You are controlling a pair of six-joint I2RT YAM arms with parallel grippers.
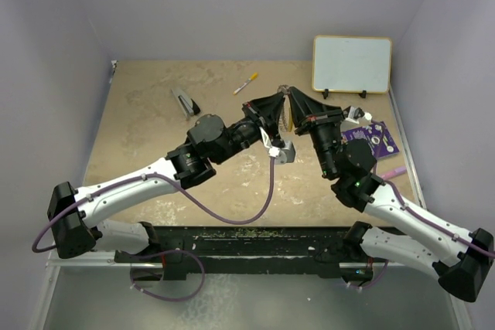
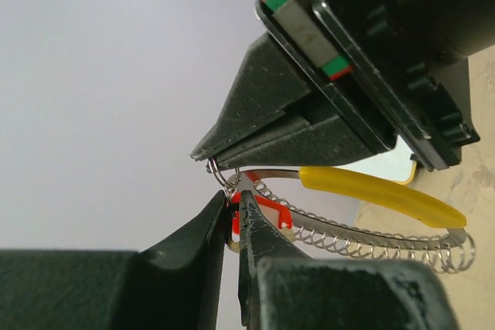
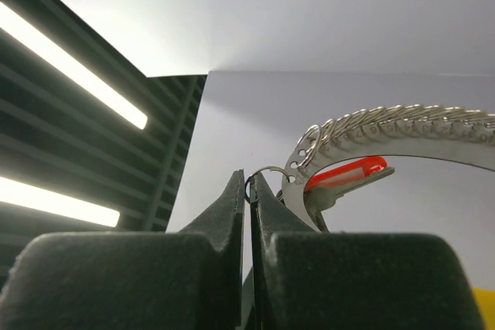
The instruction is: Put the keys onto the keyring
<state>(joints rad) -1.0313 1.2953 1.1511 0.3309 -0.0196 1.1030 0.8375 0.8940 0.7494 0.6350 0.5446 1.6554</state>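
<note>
Left wrist view: the keys (image 2: pixel 267 206), red tag showing, sit clamped between the tips of the left gripper (image 2: pixel 234 195), right at the end of the keyring (image 2: pixel 371 191), whose yellow arc runs off right. The right gripper (image 2: pixel 209 158) is pinched together on a thin wire loop at that end. Both meet in mid-air over the far middle of a mottled beige table (image 1: pixel 147 125) boxed in by pale walls. A whiteboard (image 1: pixel 352 63) leans far right, and a marker pen (image 1: pixel 246 83) and a grey-black tool (image 1: pixel 186 103) lie further left.

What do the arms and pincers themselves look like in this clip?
The left arm and right arm have white links and black joints; a purple cable loops from the left. The left pincer and right pincer have black wedge-shaped fingers; the right's body bears red-green stripes.
</note>
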